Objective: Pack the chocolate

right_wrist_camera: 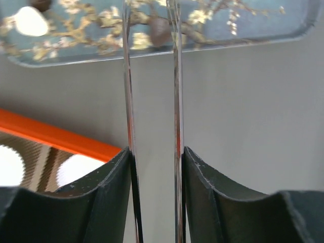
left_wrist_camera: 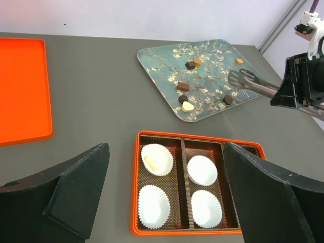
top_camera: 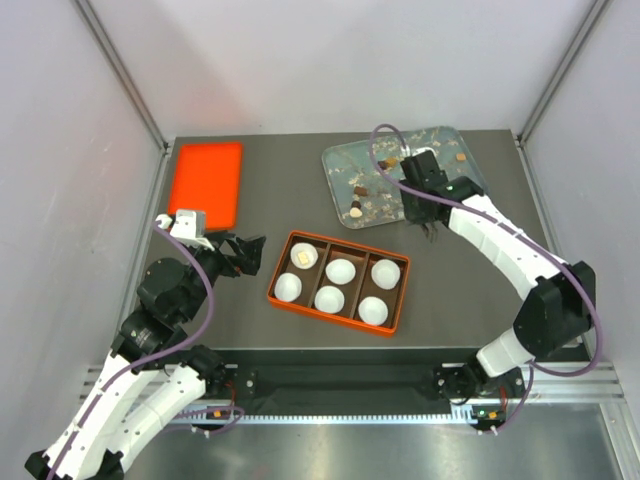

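Several chocolate pieces (left_wrist_camera: 183,86) lie on the blossom-print tray (left_wrist_camera: 152,53): dark, mid-brown, tan, and one pale heart (left_wrist_camera: 188,106). One pale chocolate (left_wrist_camera: 153,162) sits in the far-left paper cup of the orange box (left_wrist_camera: 134,192). My right gripper (top_camera: 425,205) is shut on metal tongs (left_wrist_camera: 253,83). The tong tips hover slightly apart over the tray's near edge, above a dark piece (right_wrist_camera: 161,30). My left gripper (left_wrist_camera: 167,152) hangs open and holds nothing, just left of the box (top_camera: 275,290).
The orange box holds several white paper cups (left_wrist_camera: 202,169) in brown-lined compartments. An orange lid (top_camera: 205,180) lies flat at the back left. Metal frame posts and white walls close in the table's sides and back.
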Robot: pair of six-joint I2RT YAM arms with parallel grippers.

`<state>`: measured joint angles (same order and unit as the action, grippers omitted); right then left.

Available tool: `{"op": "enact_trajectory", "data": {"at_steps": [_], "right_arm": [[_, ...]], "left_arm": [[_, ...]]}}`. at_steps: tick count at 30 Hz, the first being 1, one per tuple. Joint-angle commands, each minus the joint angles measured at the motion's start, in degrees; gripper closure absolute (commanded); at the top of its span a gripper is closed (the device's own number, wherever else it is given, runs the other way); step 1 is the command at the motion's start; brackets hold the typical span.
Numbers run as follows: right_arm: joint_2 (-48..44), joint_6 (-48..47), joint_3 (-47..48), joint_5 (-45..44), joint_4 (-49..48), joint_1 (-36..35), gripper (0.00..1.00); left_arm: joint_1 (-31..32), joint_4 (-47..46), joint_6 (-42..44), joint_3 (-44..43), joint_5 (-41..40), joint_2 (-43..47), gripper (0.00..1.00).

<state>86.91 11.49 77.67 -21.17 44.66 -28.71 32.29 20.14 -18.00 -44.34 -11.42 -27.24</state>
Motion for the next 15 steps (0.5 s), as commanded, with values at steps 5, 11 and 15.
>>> {"op": "enact_trajectory", "data": {"at_steps": [5, 11, 15], "right_arm": [[-0.34, -1.47, -2.69, 4.98, -2.82, 5.24, 0.54], [1.15, -1.99, -4.9, 6.67, -5.2, 6.82, 0.53], [2.99, -1.91, -5.25, 6.05, -5.99, 7.35, 0.53]], "left_arm": [[-0.21, -3.35, 0.25, 0.74, -0.27, -0.18, 0.01], [-0.21, -3.35, 0.24, 0.74, -0.27, -0.18, 0.01], [-0.21, -3.27, 0.16, 0.74, -0.53, -0.09, 0.01]]}}
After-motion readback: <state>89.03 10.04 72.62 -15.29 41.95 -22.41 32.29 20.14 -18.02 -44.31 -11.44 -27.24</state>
